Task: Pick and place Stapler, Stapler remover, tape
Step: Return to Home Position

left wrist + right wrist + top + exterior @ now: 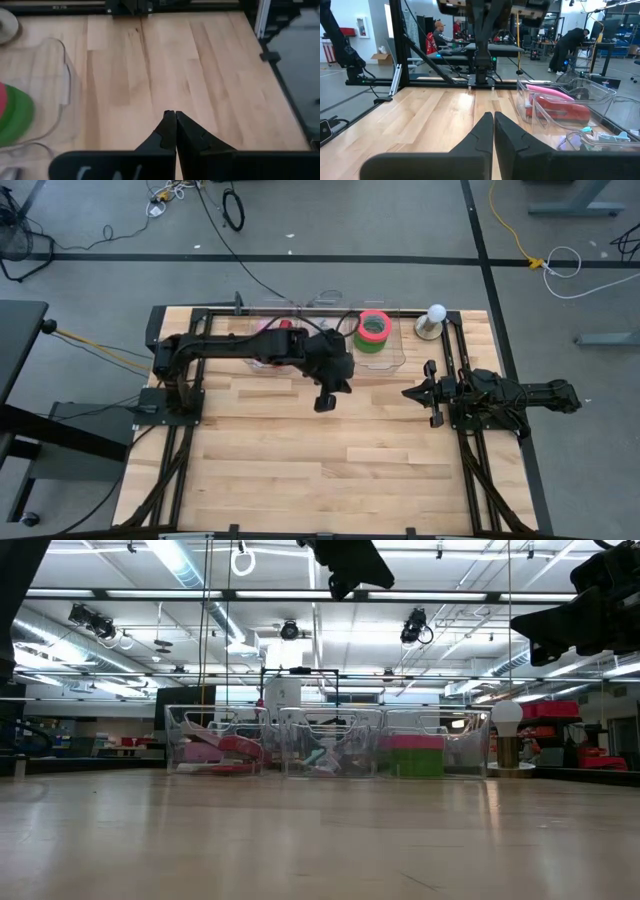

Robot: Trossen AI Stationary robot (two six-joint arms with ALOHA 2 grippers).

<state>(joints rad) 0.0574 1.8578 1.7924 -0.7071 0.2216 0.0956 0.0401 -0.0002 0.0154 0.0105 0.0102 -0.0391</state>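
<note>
A red roll of tape [375, 324] lies stacked on a green roll of tape [371, 345] inside the right-hand clear bin [400, 350], one of three set side by side along the far edge of the wooden surface [300, 470]. The middle bin [330, 718] holds the staple removers [322, 756], a pale blue tangle behind the plastic. The left bin [178, 740] holds a red stapler [561, 109] with a pink stapler [547, 91] lying just to its left. The left pincer [325, 404] hangs above bare wood just in front of the middle and right bins. Its two fingers are pressed together with nothing between them, as its own wrist camera shows. The left arm reaches in from its base at the surface's left side and crosses over the left bin. The right pincer [410, 393], tips likewise together and empty, sits raised at the right side of the surface, pointing toward the centre, well apart from the bins. A white bulb on a stand [436, 315] stands just beside the right-hand bin, at the far right corner. Beyond the surface, three people [440, 32] are at desks in the workshop.
</note>
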